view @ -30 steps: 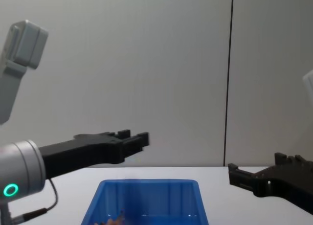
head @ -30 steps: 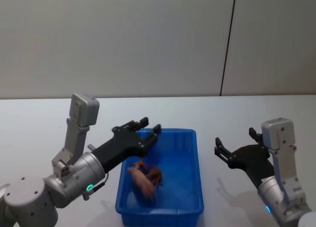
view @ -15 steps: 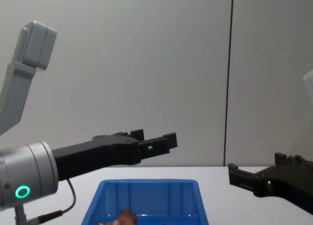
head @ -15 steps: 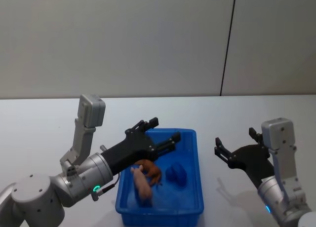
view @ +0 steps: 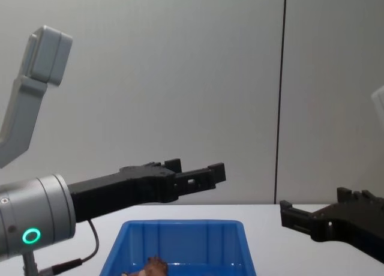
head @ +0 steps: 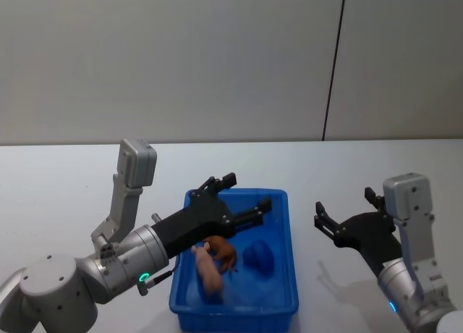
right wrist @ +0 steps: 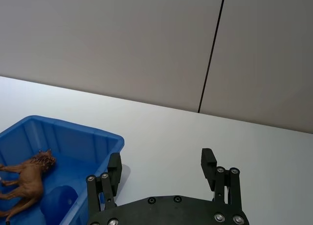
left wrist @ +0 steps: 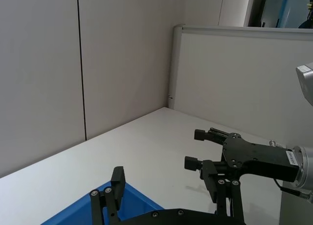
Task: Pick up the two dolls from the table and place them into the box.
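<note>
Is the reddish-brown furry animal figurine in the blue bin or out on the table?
In. The reddish-brown furry animal figurine lies on the floor of the bright blue plastic bin, beside the pale pink pig-like figurine.

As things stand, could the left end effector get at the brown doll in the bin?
Probably yes: the left end effector hangs open above the bin, with nothing covering the brown doll.

Head cam looked down at the box [head: 282,275] from above; chest cam sat low, facing the wall. Both wrist cams faced forward across the table [right wrist: 254,142]; all shared the box.
</note>
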